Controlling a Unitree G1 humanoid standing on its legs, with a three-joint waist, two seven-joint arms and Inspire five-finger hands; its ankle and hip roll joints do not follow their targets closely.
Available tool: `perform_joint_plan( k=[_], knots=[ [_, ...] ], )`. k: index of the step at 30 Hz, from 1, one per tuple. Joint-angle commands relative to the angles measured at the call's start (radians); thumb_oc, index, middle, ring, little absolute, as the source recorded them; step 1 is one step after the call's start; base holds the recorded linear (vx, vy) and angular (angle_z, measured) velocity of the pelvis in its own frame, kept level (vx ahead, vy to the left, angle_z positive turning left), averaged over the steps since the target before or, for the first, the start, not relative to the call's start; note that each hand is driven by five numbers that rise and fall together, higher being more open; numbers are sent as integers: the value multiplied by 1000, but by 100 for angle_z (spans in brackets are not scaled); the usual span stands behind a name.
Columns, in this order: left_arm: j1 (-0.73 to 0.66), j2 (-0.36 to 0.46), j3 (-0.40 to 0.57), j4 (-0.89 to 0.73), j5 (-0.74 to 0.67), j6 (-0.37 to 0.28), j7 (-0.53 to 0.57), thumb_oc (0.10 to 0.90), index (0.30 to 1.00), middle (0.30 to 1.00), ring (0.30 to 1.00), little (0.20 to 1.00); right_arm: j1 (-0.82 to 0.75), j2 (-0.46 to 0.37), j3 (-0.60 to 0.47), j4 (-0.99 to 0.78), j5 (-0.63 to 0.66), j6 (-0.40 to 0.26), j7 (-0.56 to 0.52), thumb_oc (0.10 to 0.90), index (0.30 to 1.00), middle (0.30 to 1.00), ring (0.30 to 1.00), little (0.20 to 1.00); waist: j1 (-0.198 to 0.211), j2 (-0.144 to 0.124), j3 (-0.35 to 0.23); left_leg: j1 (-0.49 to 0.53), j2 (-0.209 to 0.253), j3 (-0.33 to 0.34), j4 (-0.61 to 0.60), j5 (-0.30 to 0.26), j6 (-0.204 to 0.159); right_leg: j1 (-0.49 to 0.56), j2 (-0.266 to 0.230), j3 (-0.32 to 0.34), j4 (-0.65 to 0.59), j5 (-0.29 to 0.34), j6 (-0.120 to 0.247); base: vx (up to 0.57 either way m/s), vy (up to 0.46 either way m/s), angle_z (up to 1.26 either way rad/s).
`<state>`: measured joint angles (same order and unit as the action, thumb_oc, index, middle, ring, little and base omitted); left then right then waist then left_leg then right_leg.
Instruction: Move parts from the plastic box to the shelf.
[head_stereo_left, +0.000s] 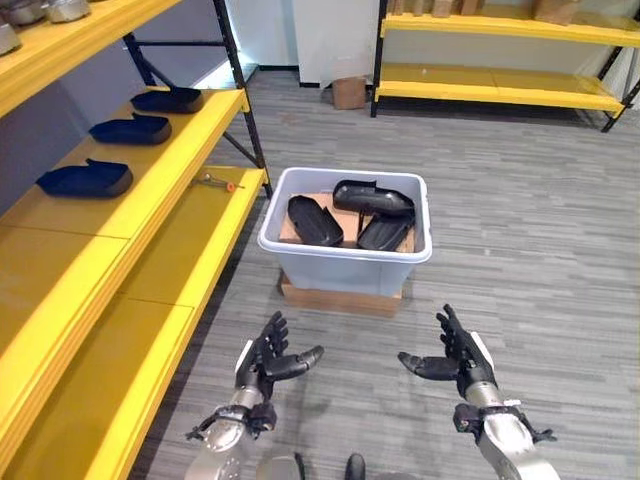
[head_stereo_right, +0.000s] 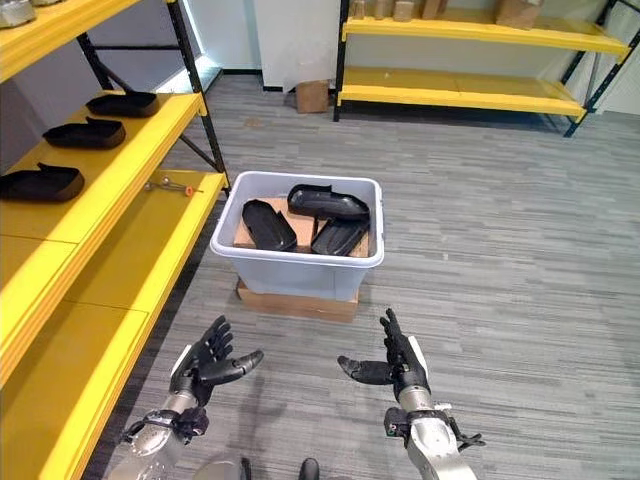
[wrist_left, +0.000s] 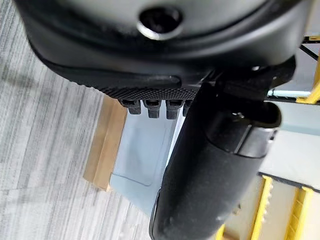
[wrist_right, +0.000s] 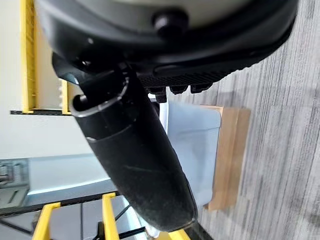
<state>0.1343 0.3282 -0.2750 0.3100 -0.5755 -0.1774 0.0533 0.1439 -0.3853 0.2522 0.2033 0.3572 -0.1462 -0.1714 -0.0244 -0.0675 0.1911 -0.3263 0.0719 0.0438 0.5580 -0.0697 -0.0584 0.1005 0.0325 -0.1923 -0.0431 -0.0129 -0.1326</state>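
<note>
A pale grey plastic box (head_stereo_left: 345, 260) stands on a flat cardboard base (head_stereo_left: 340, 297) on the floor ahead of me. Three black moulded parts (head_stereo_left: 372, 198) lie inside it. Three more black parts (head_stereo_left: 86, 179) rest in a row on the yellow shelf (head_stereo_left: 150, 170) to my left. My left hand (head_stereo_left: 268, 362) hovers open, short of the box, holding nothing. My right hand (head_stereo_left: 458, 358) is level with it on the other side, also open and holding nothing. The box (wrist_left: 145, 155) appears past the fingers in the left wrist view, and again in the right wrist view (wrist_right: 192, 145).
A small orange-tipped tool (head_stereo_left: 217, 182) lies on the lower yellow shelf near the box. Another yellow rack (head_stereo_left: 500, 90) lines the far wall, with a small cardboard box (head_stereo_left: 349, 92) on the floor beside it. Grey carpet (head_stereo_left: 530, 250) stretches to the right of the box.
</note>
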Motion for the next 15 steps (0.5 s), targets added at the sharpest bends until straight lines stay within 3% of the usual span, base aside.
perform_joint_plan(
  k=[1, 4, 7, 9, 11, 12, 13, 15],
  knots=[
    [-31, 39, 27, -90, 19, -89, -16, 900, 1000, 1000, 1000, 1000, -25, -25, -30, -97, -3, -107, 0, 900, 1000, 1000, 1000, 1000, 20, 3, -15, 95, 12, 11, -294, 174, 8, 23, -78, 28, -31, 0, 168, 311, 109, -23],
    [-28, 30, 36, -80, 43, -84, -10, 900, 1000, 1000, 1000, 1000, -16, -24, -28, -94, -23, -106, -3, 900, 1000, 1000, 1000, 1000, 23, 35, -26, 113, 45, 25, -623, 300, -35, 81, -52, 41, -43, -37, 184, 399, 143, -13],
    [-18, 25, 41, -71, 48, -87, -16, 900, 1000, 1000, 1000, 1000, -2, -11, -23, -94, -37, -95, 12, 900, 1000, 1000, 1000, 1000, 32, 48, -49, 149, 47, 16, -645, 315, -37, 119, -44, 62, -31, -73, 191, 374, 142, -39],
    [-21, 30, 40, -72, 40, -91, -16, 900, 1000, 1000, 1000, 1000, 0, -2, -21, -94, -28, -95, 17, 900, 1000, 1000, 1000, 1000, 33, 42, -68, 173, 38, 28, -643, 305, -28, 132, -64, 69, -15, -89, 199, 391, 191, -66],
    [-19, 38, 43, -84, 32, -92, -11, 900, 1000, 1000, 1000, 1000, 1, 10, -19, -100, -27, -90, 25, 900, 1000, 1000, 1000, 1000, 40, 24, -79, 178, 12, 51, -579, 248, 13, 138, -109, 86, 49, -97, 219, 377, 199, -63],
    [-19, 39, 43, -84, 32, -92, -11, 900, 1000, 1000, 1000, 1000, 1, 10, -19, -100, -27, -90, 25, 900, 1000, 1000, 1000, 1000, 41, 23, -80, 176, 11, 52, -575, 245, 14, 137, -111, 87, 51, -98, 220, 394, 250, -28],
    [-25, 51, 41, -89, 27, -93, -5, 900, 1000, 1000, 1000, 1000, -13, 16, -4, -99, -42, -84, 35, 900, 1000, 1000, 1000, 1000, 49, 10, -88, 185, -25, 64, -536, 186, 51, 107, -153, 91, 146, -65, 250, 282, 191, -17],
    [-28, 53, 41, -89, 29, -94, -1, 900, 1000, 1000, 1000, 1000, -18, 18, 1, -94, -52, -81, 34, 900, 1000, 1000, 1000, 1000, 52, 7, -90, 192, -39, 68, -528, 169, 64, 84, -166, 98, 197, -37, 263, 253, 184, -9]
  ],
)
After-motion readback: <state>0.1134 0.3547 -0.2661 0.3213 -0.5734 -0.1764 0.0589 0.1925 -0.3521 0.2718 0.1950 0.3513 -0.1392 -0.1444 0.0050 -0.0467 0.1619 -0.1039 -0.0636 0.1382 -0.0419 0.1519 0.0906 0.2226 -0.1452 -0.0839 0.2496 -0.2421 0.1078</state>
